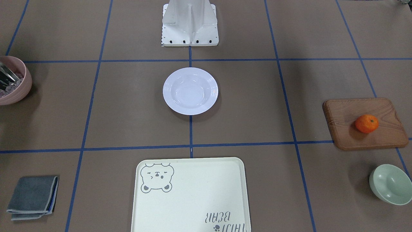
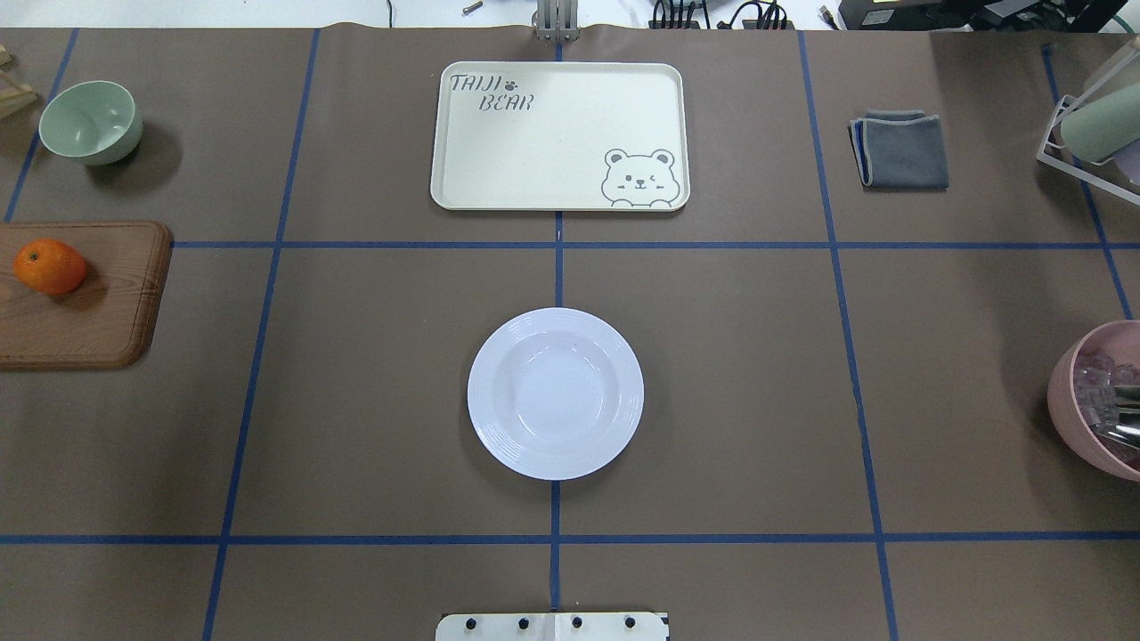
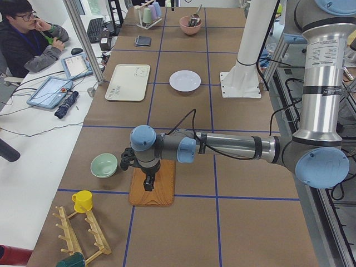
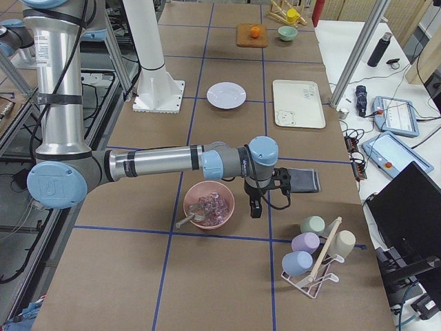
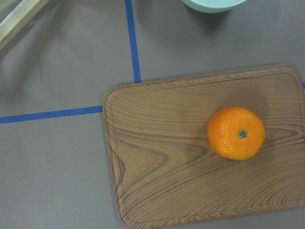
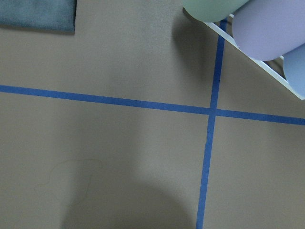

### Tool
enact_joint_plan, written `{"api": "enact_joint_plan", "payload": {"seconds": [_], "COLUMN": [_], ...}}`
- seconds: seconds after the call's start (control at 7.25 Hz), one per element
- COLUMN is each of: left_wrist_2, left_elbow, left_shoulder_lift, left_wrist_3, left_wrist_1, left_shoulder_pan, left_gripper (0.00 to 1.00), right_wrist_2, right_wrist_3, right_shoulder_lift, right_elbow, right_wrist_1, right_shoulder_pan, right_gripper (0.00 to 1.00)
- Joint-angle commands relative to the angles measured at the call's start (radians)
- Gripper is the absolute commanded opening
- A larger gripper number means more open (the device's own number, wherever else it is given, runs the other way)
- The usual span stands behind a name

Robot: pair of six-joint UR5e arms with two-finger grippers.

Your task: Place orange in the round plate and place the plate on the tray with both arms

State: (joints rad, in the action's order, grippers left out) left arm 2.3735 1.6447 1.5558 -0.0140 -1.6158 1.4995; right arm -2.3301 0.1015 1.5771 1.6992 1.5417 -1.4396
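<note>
Overhead exterior, orange (image 2: 50,265): far left of frame, resting on brown wooden board (image 2: 107,312); well apart from the plate.
Round plate (image 2: 485,427): centre of frame, flat on the table, over a blue tape line.
Tray (image 2: 534,151): upper centre, beyond the plate, not touching it; bear face at lower right corner.
Left gripper (image 3: 148,184): exterior left view, pointing down above the wooden board; jaws fully open.
Right gripper (image 4: 255,209): exterior right view, pointing down just beside pink bowl (image 4: 209,205); jaws likewise fully open.
</note>
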Motion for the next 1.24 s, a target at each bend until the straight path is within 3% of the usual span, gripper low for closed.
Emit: {"api": "enact_joint_plan", "payload": {"seconds": [0.0, 0.55, 0.83, 1.1], "left_wrist_2": [0.001, 0.0, -0.049, -0.068], "left_elbow": [0.026, 0.055, 0.035, -0.021], "left_shoulder_lift": [-0.003, 0.013, 0.087, 0.083], "left_wrist_3": [-0.009, -0.006, -0.006, -0.006], "left_wrist_1": [-0.002, -0.034, -0.183, -0.359], "left_shoulder_pan": [-0.002, -0.005, -0.004, -0.004], "left_gripper": [0.99, 0.99, 0.99, 0.99], "right_wrist_2": [-0.003, 0.0, -0.002, 0.0], "right_wrist_3": [0.001, 0.009, 0.012, -0.058], "right_shoulder_lift": [0.0, -0.022, -0.025, -0.019], "right_elbow": [0.005, 0.028, 0.074, 0.114], "right_wrist_1": [0.0, -0.002, 0.0, -0.036], "right_shoulder_pan": [-0.002, -0.001, -0.01, -0.05], "right_gripper": [1.0, 1.0, 1.0, 1.0]}}
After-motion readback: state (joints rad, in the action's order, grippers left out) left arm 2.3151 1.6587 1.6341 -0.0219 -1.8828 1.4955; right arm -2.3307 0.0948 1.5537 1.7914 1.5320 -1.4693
